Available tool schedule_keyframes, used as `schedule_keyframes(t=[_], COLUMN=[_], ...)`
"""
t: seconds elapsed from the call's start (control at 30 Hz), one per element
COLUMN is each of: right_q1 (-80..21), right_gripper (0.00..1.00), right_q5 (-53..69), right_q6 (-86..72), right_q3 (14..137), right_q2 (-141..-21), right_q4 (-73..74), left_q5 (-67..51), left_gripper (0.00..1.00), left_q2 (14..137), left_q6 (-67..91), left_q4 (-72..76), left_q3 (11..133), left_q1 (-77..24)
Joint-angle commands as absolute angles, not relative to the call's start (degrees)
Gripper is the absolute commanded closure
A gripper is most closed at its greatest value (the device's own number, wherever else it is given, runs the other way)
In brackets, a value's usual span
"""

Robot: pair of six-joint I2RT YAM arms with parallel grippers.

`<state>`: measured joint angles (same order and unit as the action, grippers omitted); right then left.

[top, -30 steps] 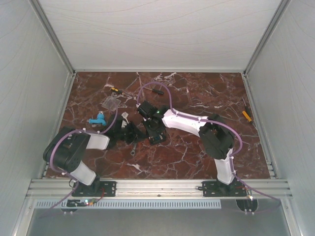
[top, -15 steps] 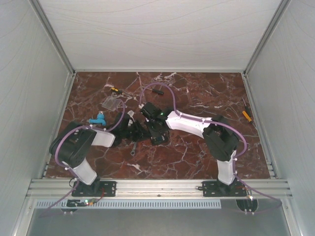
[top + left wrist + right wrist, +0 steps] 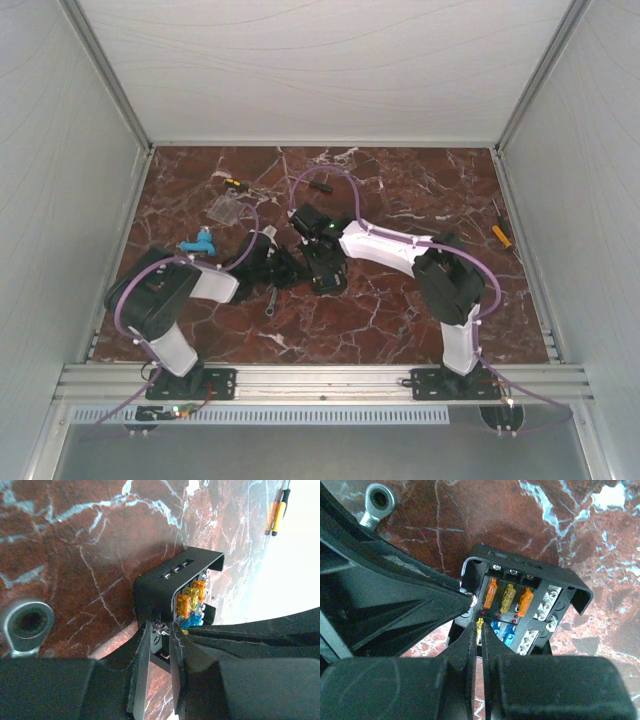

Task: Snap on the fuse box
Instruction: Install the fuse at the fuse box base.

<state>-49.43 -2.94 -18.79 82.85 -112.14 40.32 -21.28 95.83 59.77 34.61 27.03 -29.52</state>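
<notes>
Left arm (image 3: 205, 285): upper link leaning out to the left, elbow folded, forearm laid low and reaching right toward mid-surface. Left pincer (image 3: 160, 636): fingers drawn close with a narrow slot between them, nipping the near rim of the fuse box (image 3: 165, 580) at a small metal stud. Right arm (image 3: 385, 248): rising from its base, bent at the elbow, white forearm stretched left and downward toward the other arm. Right pincer (image 3: 480, 632): fingers pressed together, tips down inside the box at a small yellow fuse (image 3: 479, 625); whether it grips that fuse I cannot tell. Fuse box: black, open face showing orange, yellow and blue fuses, sitting on the red marbled surface (image 3: 400, 320) near its middle, between the two pincers. Nearby: ring-ended spanner (image 3: 27, 625) on the surface near the left pincer; clear cover piece (image 3: 228, 208) and orange-handled screwdriver (image 3: 500, 233) well apart.
</notes>
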Motion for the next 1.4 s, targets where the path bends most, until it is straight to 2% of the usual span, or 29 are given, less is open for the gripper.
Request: schedule_keyframes(t=[0.0,0.3,0.5,0.67,1.13,1.37], right_q1=[-49.9,-50.4,-50.6,-50.8,-51.6,-51.7], right_gripper=[0.99,0.83,0.8,0.82,1.0,1.0], right_q5=[-4.7,-3.0,-3.3,-3.7,-3.0,-2.6], right_q6=[-16.5,-17.6,-17.7,-17.6,-17.5,-16.3], right_q3=[78.8,77.6,77.2,76.9,76.3,75.6], right_q2=[-111.5,-104.7,-104.7,-105.7,-107.0,-109.8], right_q4=[41.0,41.6,42.0,42.8,45.9,46.4], left_q5=[-23.7,-24.3,-24.0,-24.0,-24.3,-24.6], left_gripper=[0.83,0.81,0.78,0.77,0.76,0.76], left_q2=[95.1,93.3,93.3,93.6,94.5,95.1], left_q6=[61.7,63.2,62.9,62.9,62.9,62.9], left_q4=[36.0,36.9,36.2,35.9,35.9,36.0], left_q3=[25.2,23.8,24.1,24.4,24.9,25.1], left_q1=[-32.6,-33.6,-33.6,-33.6,-33.6,-33.6])
